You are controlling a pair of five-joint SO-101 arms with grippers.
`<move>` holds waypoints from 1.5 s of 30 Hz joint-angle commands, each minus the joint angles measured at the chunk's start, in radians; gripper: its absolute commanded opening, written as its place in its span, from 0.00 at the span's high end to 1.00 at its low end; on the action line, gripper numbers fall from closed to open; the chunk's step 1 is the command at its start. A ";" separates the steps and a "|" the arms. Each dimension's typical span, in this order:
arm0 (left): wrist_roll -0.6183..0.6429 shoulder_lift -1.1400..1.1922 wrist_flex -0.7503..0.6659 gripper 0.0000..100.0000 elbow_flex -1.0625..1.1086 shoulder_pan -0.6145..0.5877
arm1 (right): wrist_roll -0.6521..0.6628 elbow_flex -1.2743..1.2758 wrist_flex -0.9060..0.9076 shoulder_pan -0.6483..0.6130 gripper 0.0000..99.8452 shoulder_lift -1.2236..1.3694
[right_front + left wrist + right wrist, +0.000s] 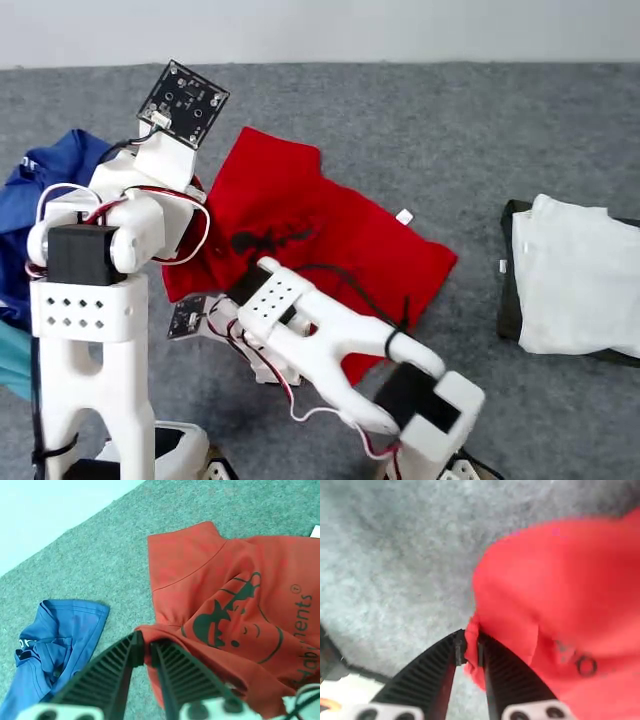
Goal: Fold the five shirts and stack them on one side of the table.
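Observation:
A red shirt (pixel 330 235) with a black print lies partly spread in the middle of the grey table. In the left wrist view, my left gripper (pixel 146 649) is shut on a lifted fold of the red shirt (pixel 225 590) at its edge, on the side toward the blue shirt (pixel 55 640). My right gripper (pixel 470 649) is shut on another edge of the red shirt (pixel 560 590), low over the carpet. A white folded shirt (pixel 570 270) rests on a dark one (pixel 512 290) at the right side.
A crumpled blue shirt (pixel 40 190) lies at the left edge, with a teal cloth (pixel 12 365) below it. A small white tag (pixel 404 216) sits by the red shirt. Bare grey table (pixel 450 120) stretches along the back and front right.

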 commanded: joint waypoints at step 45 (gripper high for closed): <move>0.003 -0.170 0.256 0.98 -0.166 -0.002 | -0.224 -0.319 0.318 0.940 0.99 -0.911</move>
